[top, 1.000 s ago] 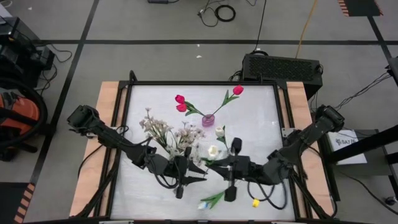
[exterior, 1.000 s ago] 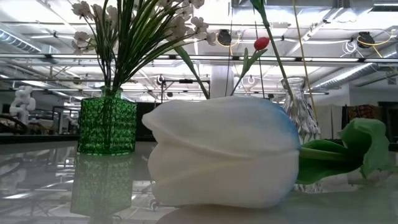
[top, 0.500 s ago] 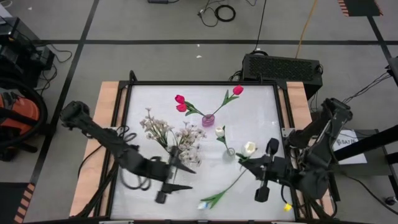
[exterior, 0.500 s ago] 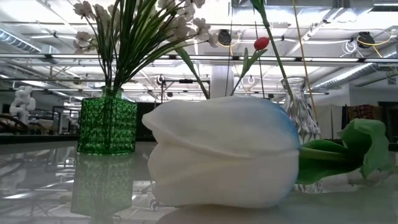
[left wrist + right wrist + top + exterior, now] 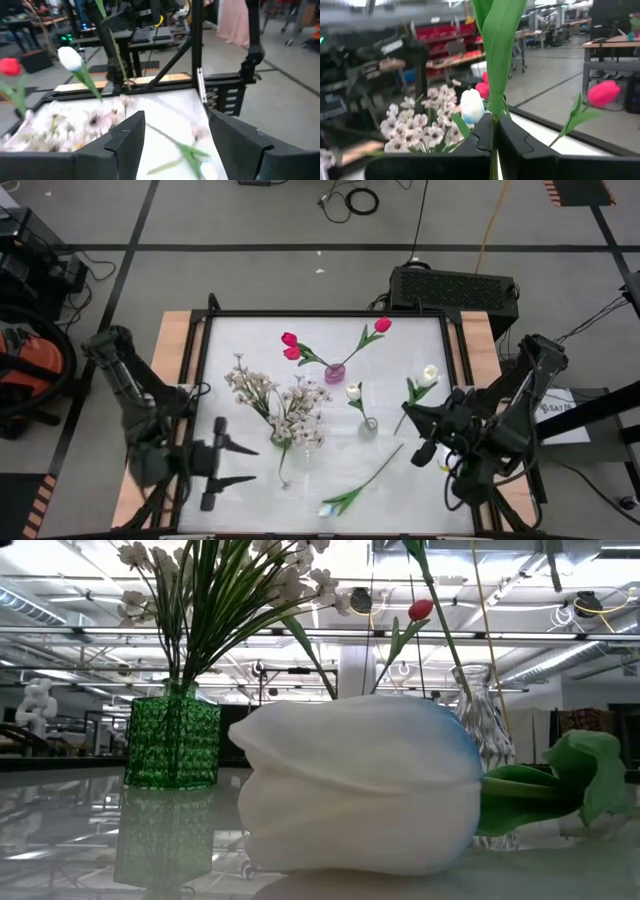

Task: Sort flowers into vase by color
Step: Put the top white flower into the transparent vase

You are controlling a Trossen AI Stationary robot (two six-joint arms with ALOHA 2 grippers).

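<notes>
Right gripper point(image 5: 418, 423) sits over the table's right side, fingers pinched together on the green stem of a white tulip point(image 5: 429, 374). The bloom points toward the table's far right part, lifted clear of the surface as far as the high view shows. In the right wrist view the stem and a broad leaf point(image 5: 497, 55) rise straight up from between the closed fingers point(image 5: 481, 137).

Left gripper point(image 5: 232, 463) is at the table's near left edge, fingers spread apart, nothing between them; the left wrist view shows the gap between the two fingers point(image 5: 129, 140) open onto the tabletop and the white tulip lying there.

Toward the middle of the table: a green vase point(image 5: 172, 740) holding the sprays of small cream blossoms point(image 5: 275, 395). Further back, a small pink vase point(image 5: 335, 372) carries the pink-red tulips point(image 5: 290, 346), one stem leaning toward the right rear. Just right of centre, a clear vase point(image 5: 370, 423) holds one white tulip point(image 5: 353, 391).

One more white tulip lies flat near the front edge point(image 5: 362, 483), stem running diagonally; its bloom point(image 5: 360, 785) fills the low view, leaves to its right.
</notes>
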